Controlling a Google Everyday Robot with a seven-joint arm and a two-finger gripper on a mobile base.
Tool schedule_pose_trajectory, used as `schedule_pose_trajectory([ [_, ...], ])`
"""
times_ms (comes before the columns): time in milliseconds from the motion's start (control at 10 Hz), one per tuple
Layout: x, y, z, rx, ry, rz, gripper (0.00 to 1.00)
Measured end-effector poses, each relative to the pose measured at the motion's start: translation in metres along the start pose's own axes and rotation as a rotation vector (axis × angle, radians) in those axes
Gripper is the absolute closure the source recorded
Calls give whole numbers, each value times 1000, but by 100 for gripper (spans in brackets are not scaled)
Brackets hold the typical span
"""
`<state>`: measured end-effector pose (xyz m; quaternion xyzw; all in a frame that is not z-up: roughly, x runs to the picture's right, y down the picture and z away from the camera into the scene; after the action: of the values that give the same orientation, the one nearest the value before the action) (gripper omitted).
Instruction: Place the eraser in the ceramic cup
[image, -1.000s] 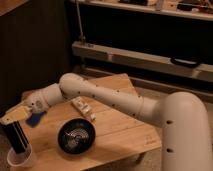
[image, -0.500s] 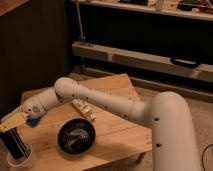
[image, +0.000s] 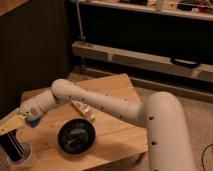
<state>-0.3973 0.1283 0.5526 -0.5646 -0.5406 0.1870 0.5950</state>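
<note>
A wooden table fills the lower left. A wide black bowl sits low on it, a white packet just above. A blue block lies at far left, beside the gripper. A grey shelf rail crosses behind.

I read the scene as dim and warm-toned. Light falls from above onto the worktop and the white arm, which appear brightest. The background wall and the space under the shelf are almost black. The whole view is soft, with no crisp edges. The claw at the lower left sits over the ceramic cup, where the eraser merges with shadow.
</note>
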Motion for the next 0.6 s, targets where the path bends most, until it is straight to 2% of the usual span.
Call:
schedule_pose_trajectory([
  [300, -1, -1, 8, 6, 32, -25, 27],
  [400, -1, -1, 10, 9, 43, -29, 21],
  [600, -1, -2, 12, 20, 55, -38, 20],
])
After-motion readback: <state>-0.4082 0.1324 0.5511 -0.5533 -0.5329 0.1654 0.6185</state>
